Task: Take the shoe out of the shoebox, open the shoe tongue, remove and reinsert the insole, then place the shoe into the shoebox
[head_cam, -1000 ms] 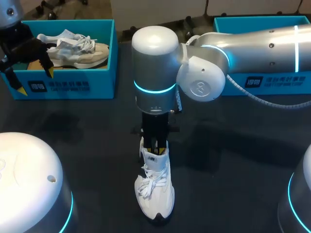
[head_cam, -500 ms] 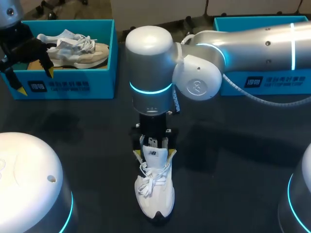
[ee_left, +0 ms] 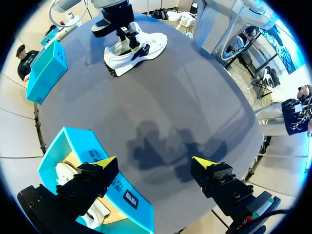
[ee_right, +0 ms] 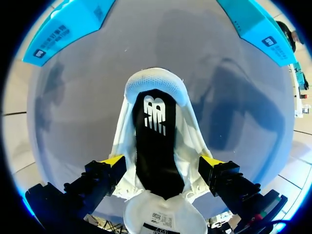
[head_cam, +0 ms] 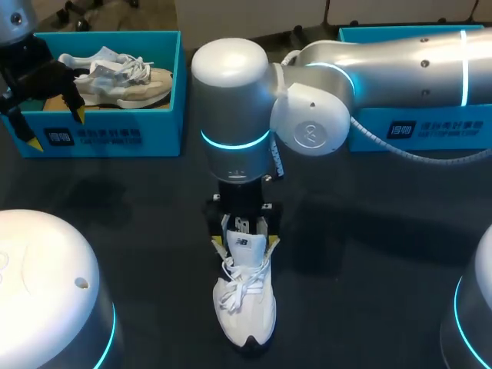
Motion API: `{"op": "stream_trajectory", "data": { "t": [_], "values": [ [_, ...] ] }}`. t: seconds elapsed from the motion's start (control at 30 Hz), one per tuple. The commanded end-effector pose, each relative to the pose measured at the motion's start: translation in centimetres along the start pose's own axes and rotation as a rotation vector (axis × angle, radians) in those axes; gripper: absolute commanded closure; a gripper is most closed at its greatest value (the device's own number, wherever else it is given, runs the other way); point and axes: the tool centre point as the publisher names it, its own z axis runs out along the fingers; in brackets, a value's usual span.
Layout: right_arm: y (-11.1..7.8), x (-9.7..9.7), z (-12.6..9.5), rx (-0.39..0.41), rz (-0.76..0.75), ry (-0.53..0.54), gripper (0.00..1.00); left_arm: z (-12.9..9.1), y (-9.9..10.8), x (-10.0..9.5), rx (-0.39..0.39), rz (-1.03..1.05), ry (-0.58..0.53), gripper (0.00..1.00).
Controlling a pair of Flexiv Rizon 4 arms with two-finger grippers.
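The white mesh lace-up sneaker (head_cam: 244,296) stands on the dark worktop (head_cam: 369,292), well apart from the teal cardboard shoebox (head_cam: 115,137) at my left, its tongue (ee_right: 158,217) open and the black foam insole (ee_right: 156,146) lying inside. The right pincer (ee_right: 162,161) hangs spread wide inside the shoe's collar, gripping nothing. The left pincer (ee_left: 155,163) gapes wide and empty over the shoebox's front wall. The insole looks thin and floppy, so I would pinch its heel edge, expecting the light shoe to lift with it.

Dark table (head_cam: 138,231). White shoe (head_cam: 244,307) upright on its sole, directly under right claw (head_cam: 244,244), its opening spread by the fingers inside. Teal shoebox (head_cam: 108,134) under left claw (head_cam: 57,129). Second teal shoebox (head_cam: 430,127) well beyond right claw.
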Motion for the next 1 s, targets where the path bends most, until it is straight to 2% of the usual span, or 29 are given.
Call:
{"op": "stream_trajectory", "data": {
  "t": [0.03,1.0],
  "values": [
    [-0.7,-0.1,-0.1,-0.007,0.007,0.004,0.00,-0.1,0.0,0.0,-0.001,0.001,0.002,0.00],
    [-4.2,0.3,-1.3,-0.011,0.090,0.039,0.00,-0.1,0.0,0.0,-0.001,0.001,0.002,0.00]
  ]
}}
